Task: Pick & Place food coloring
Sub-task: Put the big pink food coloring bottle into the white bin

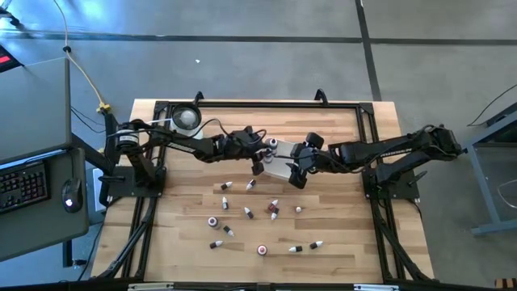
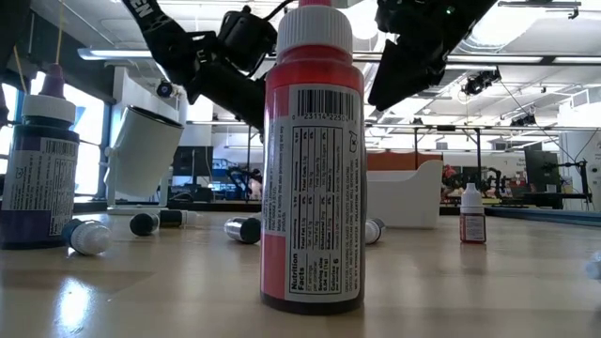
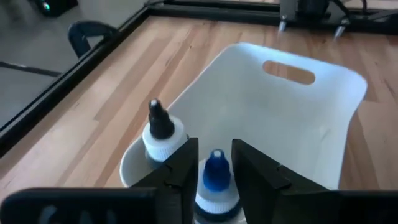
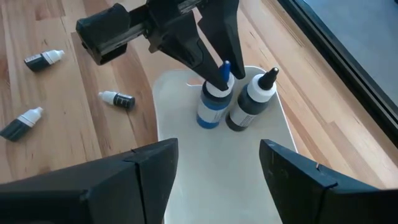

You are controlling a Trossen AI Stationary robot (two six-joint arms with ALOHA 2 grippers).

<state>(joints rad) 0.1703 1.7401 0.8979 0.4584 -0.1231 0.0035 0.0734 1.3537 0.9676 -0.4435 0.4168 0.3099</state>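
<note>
A white tray (image 1: 279, 167) lies at the table's middle. Two food coloring bottles stand upright at its end: a blue one with a blue tip (image 4: 214, 102) and a dark one with a white cap and black tip (image 4: 250, 104). My left gripper (image 3: 216, 163) comes down over the blue bottle (image 3: 216, 177) and is opening around its tip; it also shows in the high view (image 1: 258, 166). My right gripper (image 4: 217, 180) is open and empty over the tray's other end (image 1: 297, 171). Several more bottles (image 1: 249, 212) lie and stand on the wood nearer the front. My left gripper is letting go of the blue bottle's blue cap tip (image 4: 225, 70) between its two fingers, slanting down from above. The bottle stands upright with its base on the tray, close beside the dark bottle.
A round white object with a dark rim (image 1: 186, 118) stands at the far left. A tall red bottle (image 2: 312, 160) and a dark purple one (image 2: 38, 169) stand near the front edge. A black frame (image 1: 258, 105) borders the table.
</note>
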